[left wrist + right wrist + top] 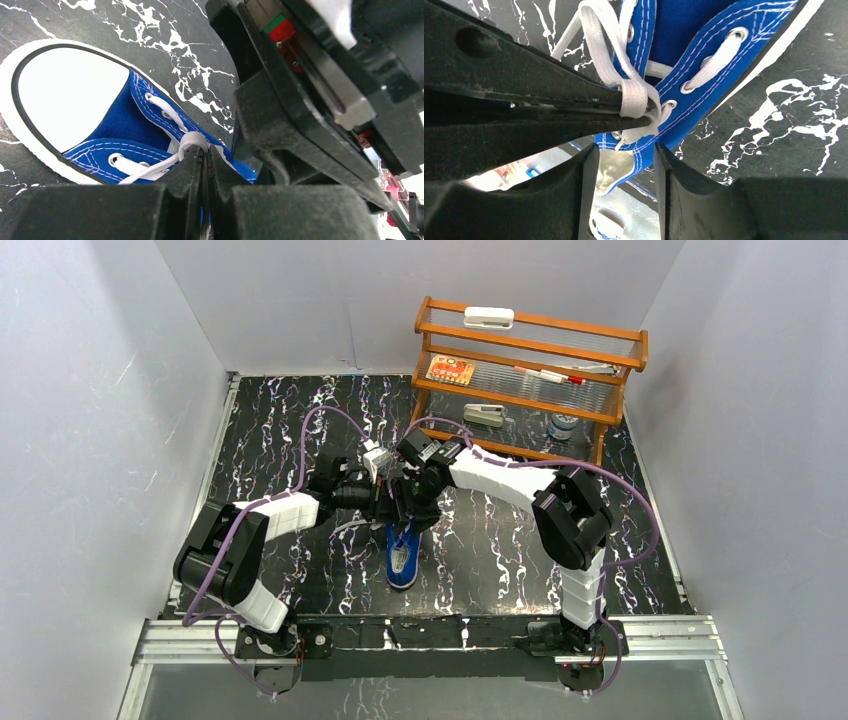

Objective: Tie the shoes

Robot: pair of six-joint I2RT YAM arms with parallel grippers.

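The blue sneaker (403,558) lies at the table's middle, partly hidden under both grippers. In the left wrist view its white toe cap (70,97) and blue upper (117,120) show. My left gripper (205,154) is shut on a white lace (192,141) just above the eyelets; it also shows in the top view (384,503). In the right wrist view the pinched lace (634,97) sits between the left gripper's shut jaws. My right gripper (625,150) is open, its fingers (589,192) standing either side of the shoe's opening edge (644,155). It hangs over the shoe (413,502).
A wooden rack (530,345) stands at the back right with a white block (488,316), an orange card (450,369), pens (550,373), a white tool (485,415) and a small jar (563,425). Grey walls enclose the black marbled table (280,430).
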